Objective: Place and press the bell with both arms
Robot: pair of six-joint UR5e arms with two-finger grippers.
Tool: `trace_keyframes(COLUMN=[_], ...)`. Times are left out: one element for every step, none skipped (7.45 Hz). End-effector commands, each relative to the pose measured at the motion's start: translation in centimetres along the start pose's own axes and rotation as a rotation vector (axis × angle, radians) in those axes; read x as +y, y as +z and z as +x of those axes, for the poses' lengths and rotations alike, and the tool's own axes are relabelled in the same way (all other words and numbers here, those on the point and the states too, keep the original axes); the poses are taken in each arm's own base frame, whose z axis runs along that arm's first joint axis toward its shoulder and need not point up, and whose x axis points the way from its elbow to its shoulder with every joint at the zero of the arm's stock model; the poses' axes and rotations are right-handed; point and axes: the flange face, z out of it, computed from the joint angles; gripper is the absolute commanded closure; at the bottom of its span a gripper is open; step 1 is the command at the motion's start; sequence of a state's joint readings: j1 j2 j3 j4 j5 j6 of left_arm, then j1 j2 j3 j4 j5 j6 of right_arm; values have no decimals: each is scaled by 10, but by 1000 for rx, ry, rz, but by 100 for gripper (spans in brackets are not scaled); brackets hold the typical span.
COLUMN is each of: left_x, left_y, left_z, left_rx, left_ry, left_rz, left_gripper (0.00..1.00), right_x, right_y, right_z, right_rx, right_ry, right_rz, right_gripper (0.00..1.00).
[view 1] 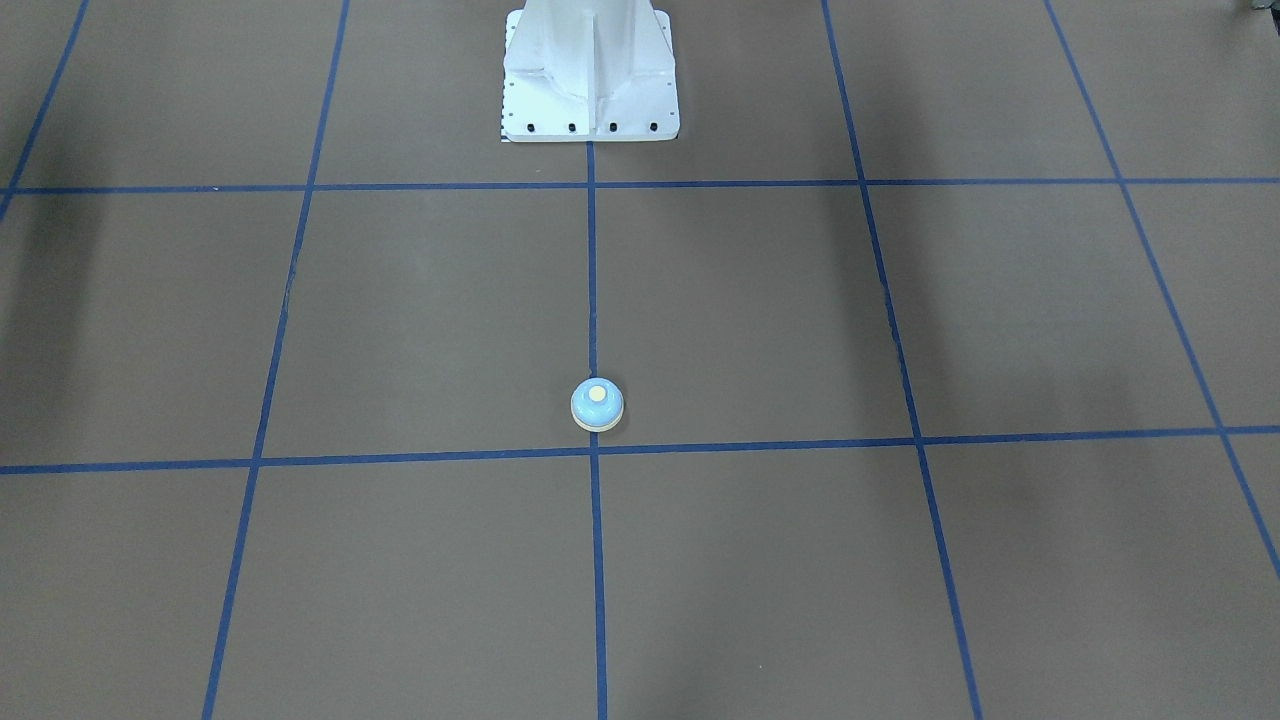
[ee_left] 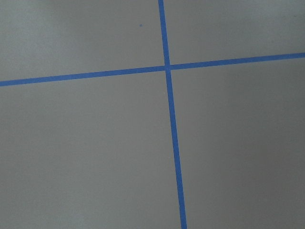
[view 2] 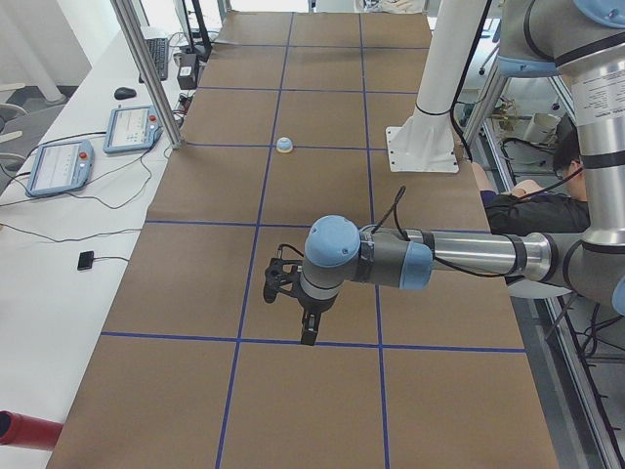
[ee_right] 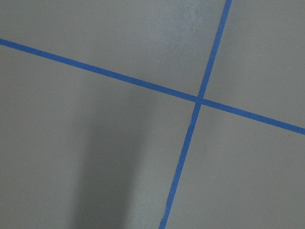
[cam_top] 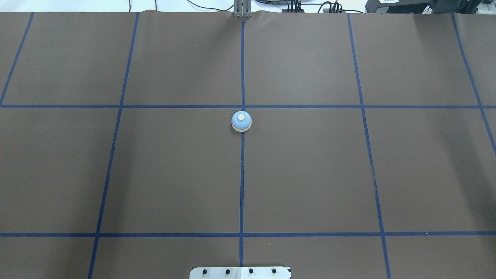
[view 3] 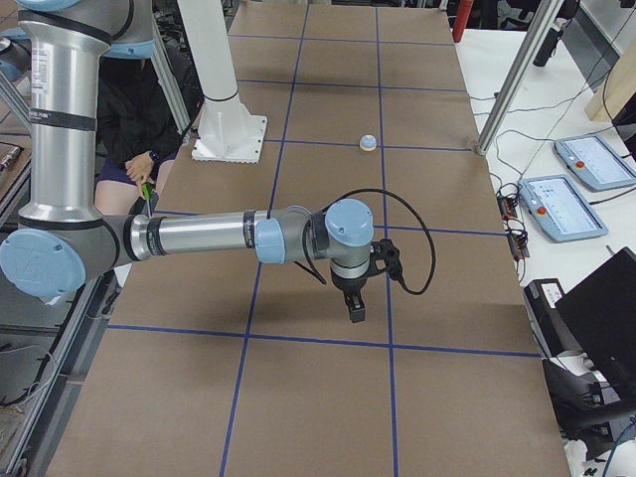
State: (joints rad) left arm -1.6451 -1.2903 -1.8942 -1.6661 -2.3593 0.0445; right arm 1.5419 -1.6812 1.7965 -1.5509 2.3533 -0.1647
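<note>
The light-blue bell (view 1: 597, 404) with its cream button stands upright on the centre tape line of the brown table, alone; it also shows in the overhead view (cam_top: 241, 121) and small in both side views (view 2: 284, 145) (view 3: 368, 143). My left gripper (view 2: 308, 332) shows only in the exterior left view, pointing down above the table far from the bell; I cannot tell if it is open or shut. My right gripper (view 3: 355, 310) shows only in the exterior right view, likewise pointing down far from the bell; I cannot tell its state. Both wrist views show only tape lines.
The white pedestal (view 1: 590, 80) stands at the robot's edge of the table. Teach pendants (view 2: 132, 127) (view 3: 571, 204) lie on the white bench beyond the far edge, beside aluminium posts (view 2: 146, 68). A seated person (view 2: 532, 205) is behind the robot.
</note>
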Motion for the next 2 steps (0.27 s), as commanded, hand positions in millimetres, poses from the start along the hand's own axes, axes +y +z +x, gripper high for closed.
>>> trace_keyframes(left_x=[0,0], left_y=[1,1], left_z=[-1,0], left_rx=[0,0], left_ry=[-2,-2], left_rz=[-3,-3], left_gripper=[0,0], right_x=[0,0], right_y=[0,0], right_z=[0,0], right_rx=[0,0], right_ry=[1,1], right_rz=[0,0], right_gripper=[0,0])
